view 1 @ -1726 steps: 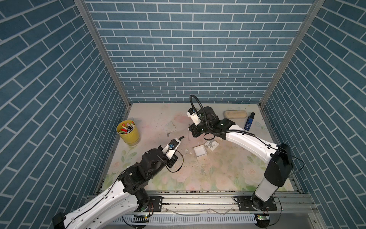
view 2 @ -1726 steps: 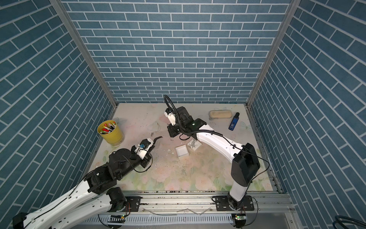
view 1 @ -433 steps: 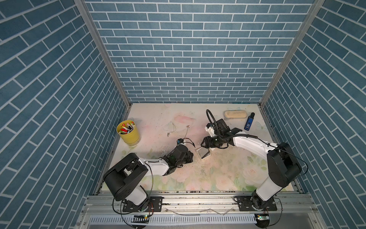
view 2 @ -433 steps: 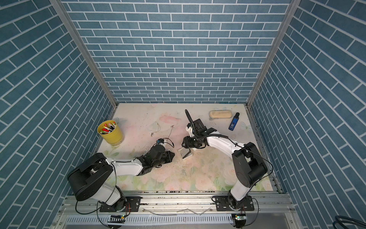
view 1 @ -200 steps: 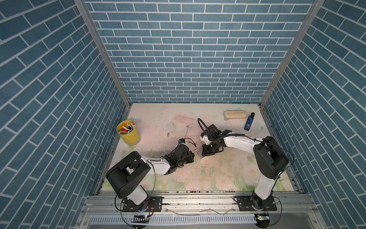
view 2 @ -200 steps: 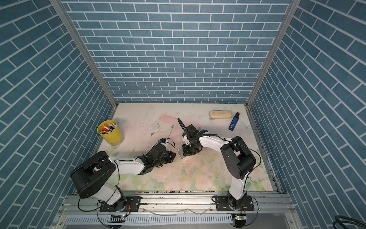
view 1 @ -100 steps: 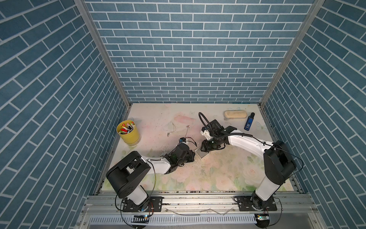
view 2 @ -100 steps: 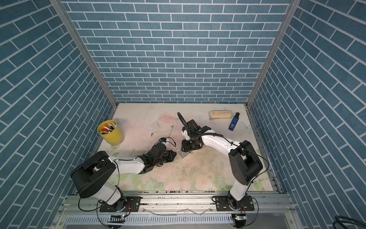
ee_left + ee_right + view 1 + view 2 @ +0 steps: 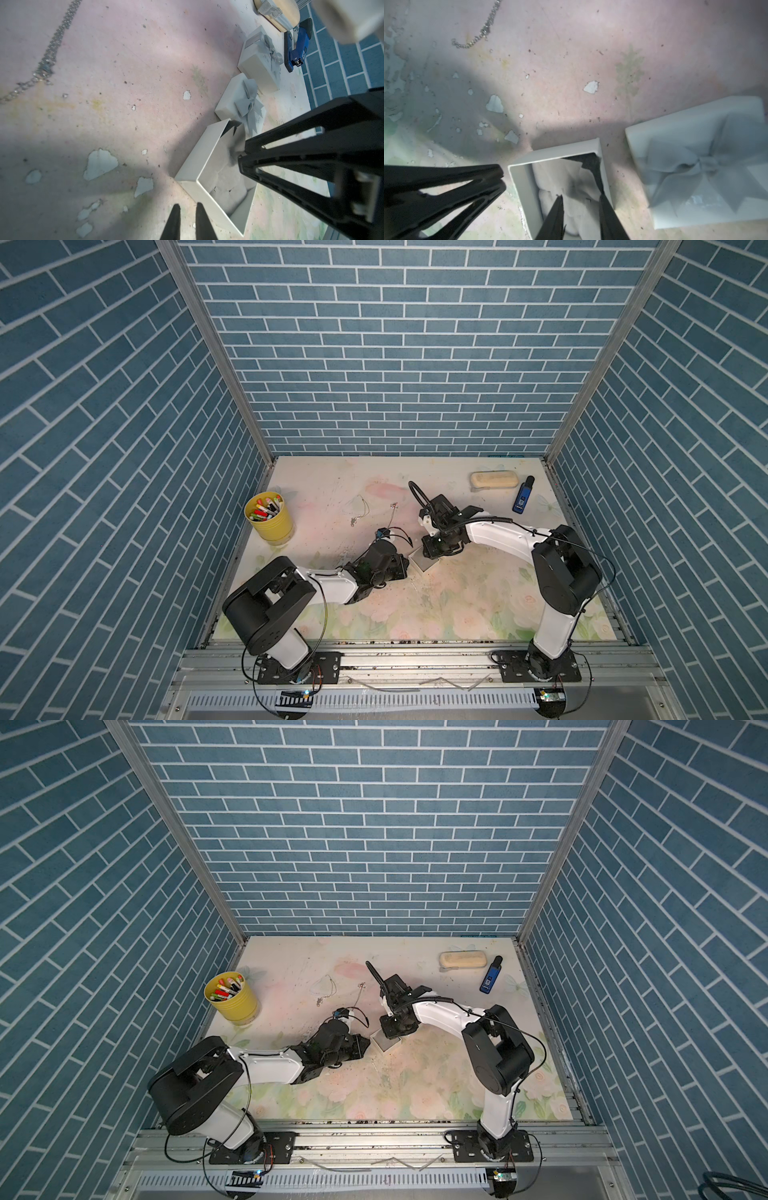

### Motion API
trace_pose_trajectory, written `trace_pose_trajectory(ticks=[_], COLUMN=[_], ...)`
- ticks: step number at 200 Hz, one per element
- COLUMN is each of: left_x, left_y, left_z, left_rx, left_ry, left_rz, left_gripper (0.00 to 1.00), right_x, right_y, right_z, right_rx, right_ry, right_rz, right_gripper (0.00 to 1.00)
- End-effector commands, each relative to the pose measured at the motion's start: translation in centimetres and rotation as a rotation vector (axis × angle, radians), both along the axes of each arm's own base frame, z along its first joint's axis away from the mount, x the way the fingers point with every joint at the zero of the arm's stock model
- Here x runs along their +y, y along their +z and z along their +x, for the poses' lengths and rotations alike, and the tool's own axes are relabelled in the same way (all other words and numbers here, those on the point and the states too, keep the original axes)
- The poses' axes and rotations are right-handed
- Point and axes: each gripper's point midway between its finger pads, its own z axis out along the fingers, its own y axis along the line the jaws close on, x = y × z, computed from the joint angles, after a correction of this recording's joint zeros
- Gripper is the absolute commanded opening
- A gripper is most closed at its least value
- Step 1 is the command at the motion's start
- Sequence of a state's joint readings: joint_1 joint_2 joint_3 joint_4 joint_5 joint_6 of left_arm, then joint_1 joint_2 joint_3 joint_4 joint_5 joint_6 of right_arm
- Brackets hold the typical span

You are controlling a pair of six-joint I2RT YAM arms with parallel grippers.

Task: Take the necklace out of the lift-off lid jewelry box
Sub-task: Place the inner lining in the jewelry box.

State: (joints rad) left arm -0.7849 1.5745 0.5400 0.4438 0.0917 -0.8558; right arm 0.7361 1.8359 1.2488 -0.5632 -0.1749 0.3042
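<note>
Fingers of the right gripper are set inside the open jewelry box, partly spread, with their tips on the crumpled white padding; nothing is seen clamped between them. The box is stood near the middle of the bench, turned cornerwise in both top views, with one corner pointed at the left gripper. That gripper is held just beside the corner, its fingers a narrow slit apart with nothing between them. The necklace cannot be made out in the padding. The lid is laid bow up just beside the box. A looped chain and a stretched chain are laid on the bench behind the box, the stretched one with its long axis run roughly from back to front.
</note>
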Motion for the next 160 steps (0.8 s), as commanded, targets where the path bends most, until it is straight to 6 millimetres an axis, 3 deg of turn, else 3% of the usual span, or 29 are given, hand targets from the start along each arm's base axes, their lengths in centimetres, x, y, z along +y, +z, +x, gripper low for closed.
trace_pose_trajectory(ticks=[1, 94, 116, 160], left_x=[0.0, -0.4, -0.1, 1.4], left_y=[0.6, 0.1, 0.3, 1.3], left_z=[0.3, 0.9, 0.9, 1.3], left_rx=[-0.022, -0.012, -0.016, -0.037], left_ry=[-0.005, -0.007, -0.002, 0.023], left_rz=[-0.007, -0.013, -0.007, 0.014], left_gripper=[0.16, 0.16, 0.16, 0.22], right_x=[0.1, -0.3, 0.1, 0.8], right_y=[-1.0, -4.2, -2.5, 3.9], right_z=[0.0, -1.5, -1.3, -0.6], right_rx=[-0.021, 0.042, 0.023, -0.059], right_ry=[0.044, 0.048, 0.038, 0.035], right_rz=[-0.029, -0.055, -0.02, 0.064], right_gripper=[0.28, 0.27, 0.31, 0.42])
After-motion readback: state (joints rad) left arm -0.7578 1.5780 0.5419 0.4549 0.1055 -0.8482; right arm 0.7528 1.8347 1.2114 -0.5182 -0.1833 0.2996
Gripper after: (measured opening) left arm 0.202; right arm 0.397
